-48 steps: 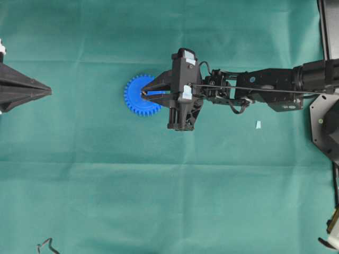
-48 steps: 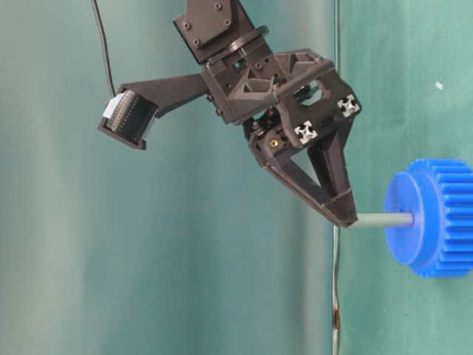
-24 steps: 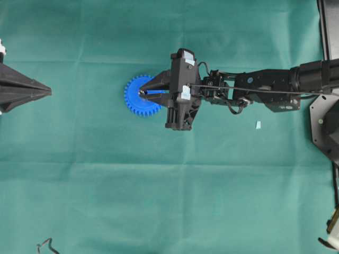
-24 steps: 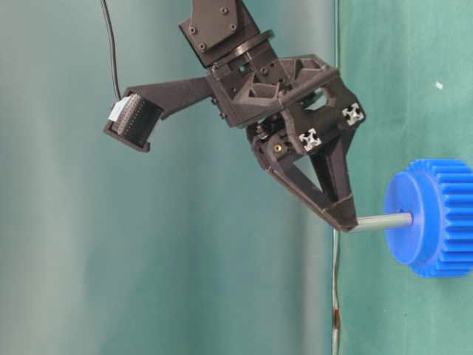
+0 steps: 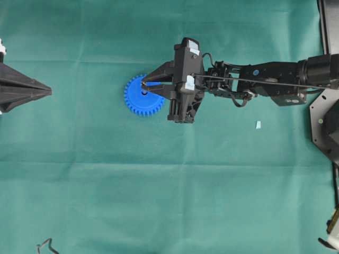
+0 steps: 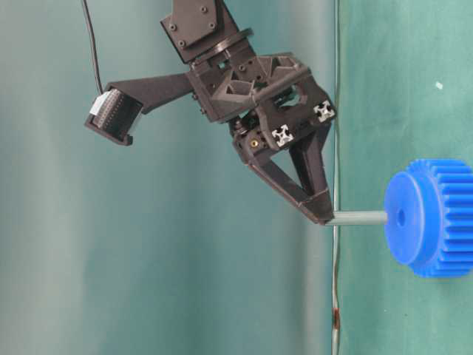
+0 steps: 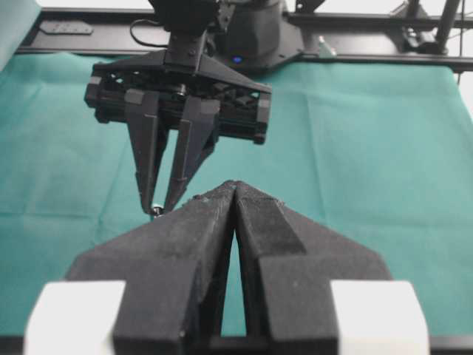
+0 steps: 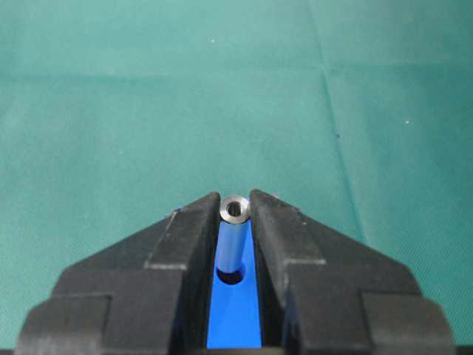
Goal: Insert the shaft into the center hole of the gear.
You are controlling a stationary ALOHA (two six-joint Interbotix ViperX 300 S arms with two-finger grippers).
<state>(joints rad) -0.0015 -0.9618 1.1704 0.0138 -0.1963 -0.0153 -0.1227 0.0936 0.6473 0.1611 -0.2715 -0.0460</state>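
the right gripper (image 5: 144, 85) is clamping the shaft (image 6: 356, 218) by one end, with both fingertips pressed against its sides. in the right wrist view the shaft (image 8: 233, 240) is sitting between the two black fingers (image 8: 181, 237), hollow end facing the camera. in the table-level view the shaft is lying level in the centre right of the frame, its free tip just at the gear (image 6: 432, 218) face, beside the center hole (image 6: 400, 217), which is showing open and dark. whether the tip is touching the face cannot be told. in the overhead view the gear (image 5: 139, 101) is lying flat on the green cloth (image 5: 159, 185), left of centre, with the center hole (image 5: 144, 93) showing just below the fingertips. the left gripper (image 5: 47, 91) is sitting at the left edge of the overhead frame, well apart from the gear, jaws pressed together on nothing. a small pale scrap (image 5: 258, 125) is lying on the cloth at centre right.
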